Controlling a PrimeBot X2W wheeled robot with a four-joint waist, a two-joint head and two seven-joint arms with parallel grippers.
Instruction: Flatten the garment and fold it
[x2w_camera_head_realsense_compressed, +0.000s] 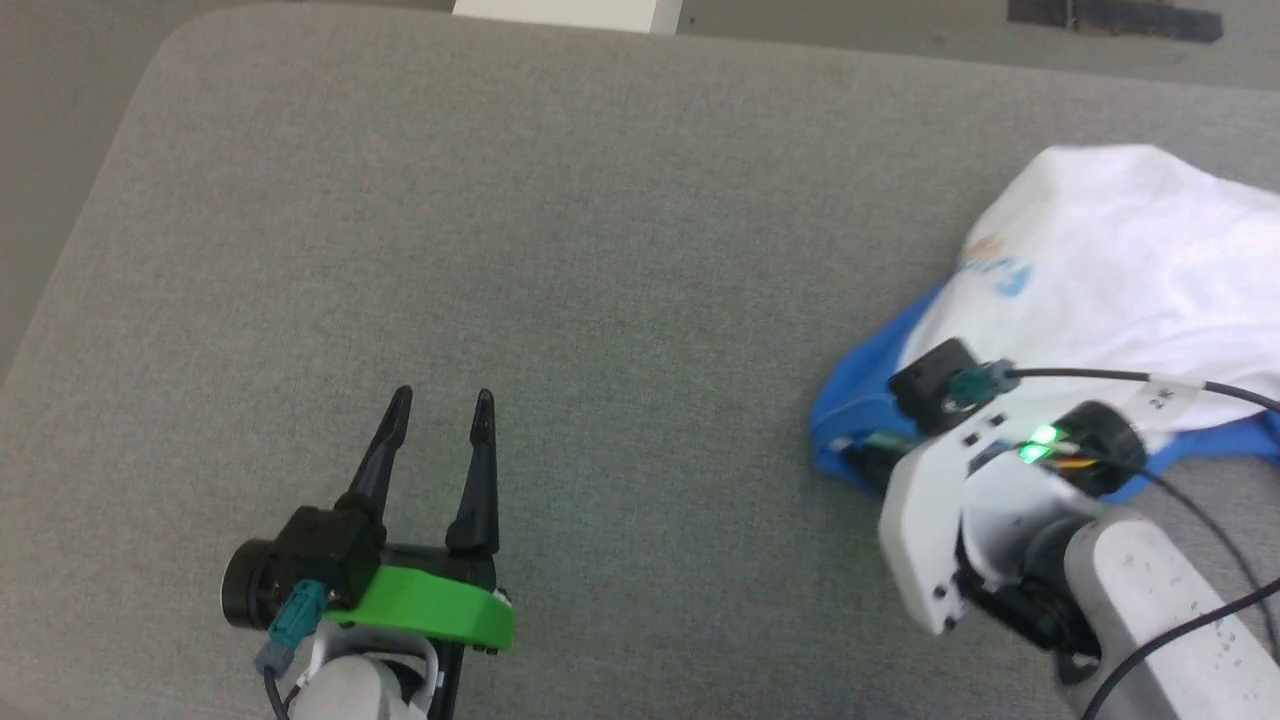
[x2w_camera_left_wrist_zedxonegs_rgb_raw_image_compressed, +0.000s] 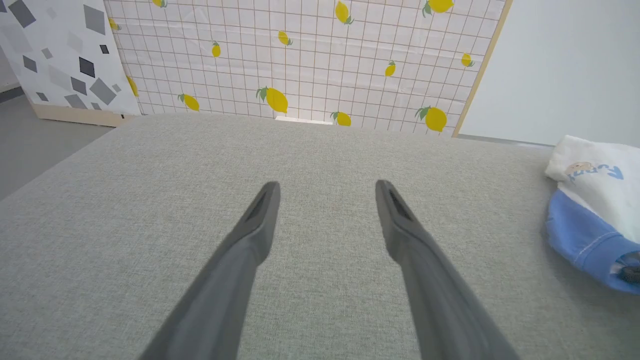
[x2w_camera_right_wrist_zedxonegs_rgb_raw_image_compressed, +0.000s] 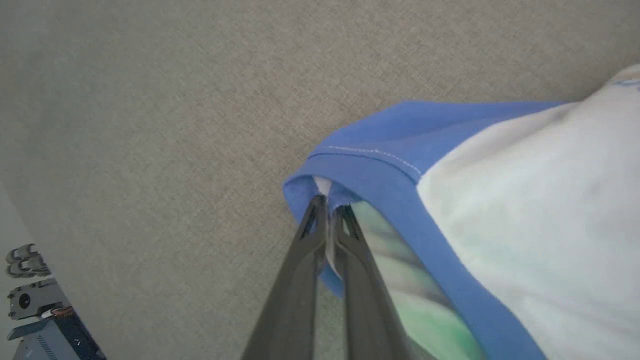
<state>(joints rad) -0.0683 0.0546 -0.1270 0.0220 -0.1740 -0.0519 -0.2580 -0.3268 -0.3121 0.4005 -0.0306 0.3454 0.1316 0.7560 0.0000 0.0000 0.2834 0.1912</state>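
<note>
- My right pincer (x2w_camera_right_wrist_zedxonegs_rgb_raw_image_compressed: 327, 202) is pinching shut on the blue edge of the T-shirt (x2w_camera_right_wrist_zedxonegs_rgb_raw_image_compressed: 525, 210). A small fold of blue and white cloth is sitting between the two tips, so I am reading this as a grip, though a thin one.
- My left pincer (x2w_camera_head_realsense_compressed: 440, 405) is hanging wide open over bare table (x2w_camera_head_realsense_compressed: 600, 250), holding nothing, touching nothing, and well apart from the T-shirt.
- The T-shirt is lying bunched in a heap on the right part of the table, far from the rounded far-left corner. Its blue trim is facing the near side, and the white body with the small blue print is humping up behind it. It is running out of the head view, so I cannot tell how close it comes to the table's right edge.
- I am expecting it to handle as light, soft and limp. It should sag and drag across the grey cover rather than move as one piece. It is not fragile, but so little cloth in the tips could slip out under a quick pull.
- I am judging the stitched blue hem the best place to hold, since it is doubled cloth. A second hold further along that same edge would suit the left pincer for spreading it flat.
</note>
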